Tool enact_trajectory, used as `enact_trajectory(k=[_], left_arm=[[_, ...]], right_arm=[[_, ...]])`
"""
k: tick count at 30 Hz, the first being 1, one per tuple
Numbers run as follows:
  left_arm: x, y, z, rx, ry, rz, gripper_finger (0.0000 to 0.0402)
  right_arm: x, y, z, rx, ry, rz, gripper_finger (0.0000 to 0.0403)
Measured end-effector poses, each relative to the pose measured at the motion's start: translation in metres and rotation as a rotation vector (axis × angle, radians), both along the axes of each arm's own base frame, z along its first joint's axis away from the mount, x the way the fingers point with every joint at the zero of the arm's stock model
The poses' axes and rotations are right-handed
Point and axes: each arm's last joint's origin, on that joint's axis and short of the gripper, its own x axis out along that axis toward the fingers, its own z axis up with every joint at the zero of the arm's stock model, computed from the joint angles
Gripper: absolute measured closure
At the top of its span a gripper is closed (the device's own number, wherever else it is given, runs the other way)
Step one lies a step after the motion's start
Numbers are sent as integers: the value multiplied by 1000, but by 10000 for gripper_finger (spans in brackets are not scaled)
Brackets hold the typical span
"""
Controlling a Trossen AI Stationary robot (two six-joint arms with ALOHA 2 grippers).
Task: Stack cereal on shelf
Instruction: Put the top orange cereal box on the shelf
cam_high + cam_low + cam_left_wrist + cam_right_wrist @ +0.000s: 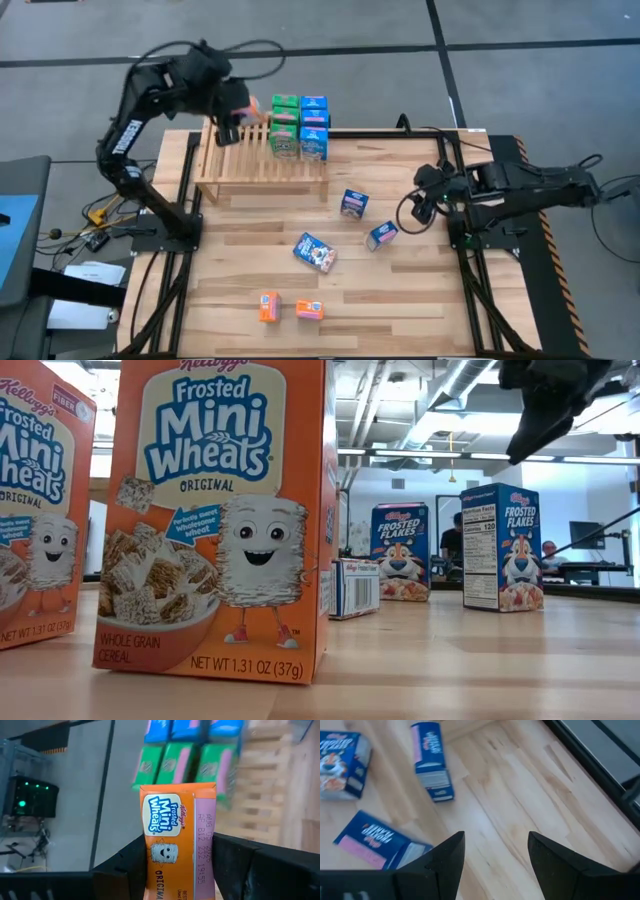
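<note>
Planks of pale wood make up the tabletop [400,290], which sits in a black frame on a grey floor crossed by dark lines. At its far left stands the slatted shelf [240,160], and green and blue cereal boxes [300,127] are stacked at its right end. The left gripper [236,110] hovers above the shelf's far edge, just left of that stack, its fingers [127,865] clamped on an orange Mini Wheats box [177,840]. Three blue boxes lie loose mid-table: one [353,203] near the shelf, one [382,235] beside the right gripper [420,205], one [314,252] toward the centre. Two orange boxes [290,307] rest near the front edge. The right gripper hangs well above bare planks at the right side, fingers [445,860] spread apart and empty. Seen level from the tabletop, the room behind shows ceiling ducts, strip lights, and people seated at monitors.
</note>
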Motion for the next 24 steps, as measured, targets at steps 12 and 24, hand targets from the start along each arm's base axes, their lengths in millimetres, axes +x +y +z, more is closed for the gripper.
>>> enact_trajectory(k=[12, 24], left_arm=[[-23, 68, -3, -13, -63, -34, 239], [-15, 110, -28, -61, 35, -92, 239]], right_arm=[[-2, -20, 0, 3, -2, -142, 163], [-4, -28, 0, 6, -3, -204, 163]])
